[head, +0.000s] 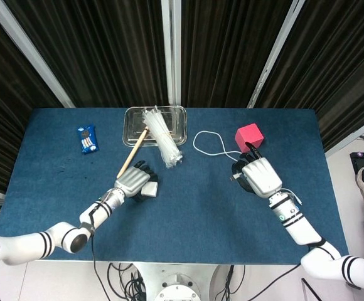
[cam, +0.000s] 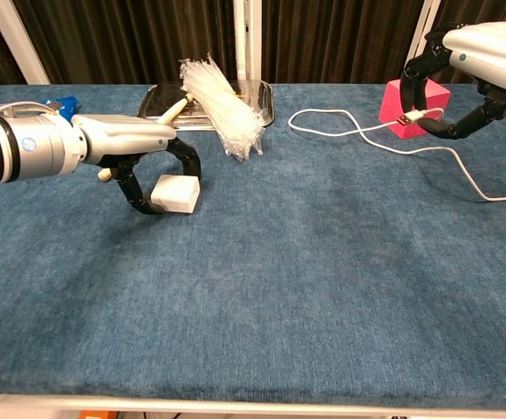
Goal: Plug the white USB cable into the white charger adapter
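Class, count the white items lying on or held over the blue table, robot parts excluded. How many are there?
2. The white charger adapter lies under the left robot hand; the white USB cable loops beside the pink cube, its plug held by the right robot hand.

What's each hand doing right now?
Left hand: fingers around the adapter, grip not confirmed.
Right hand: pinching the cable near its plug.
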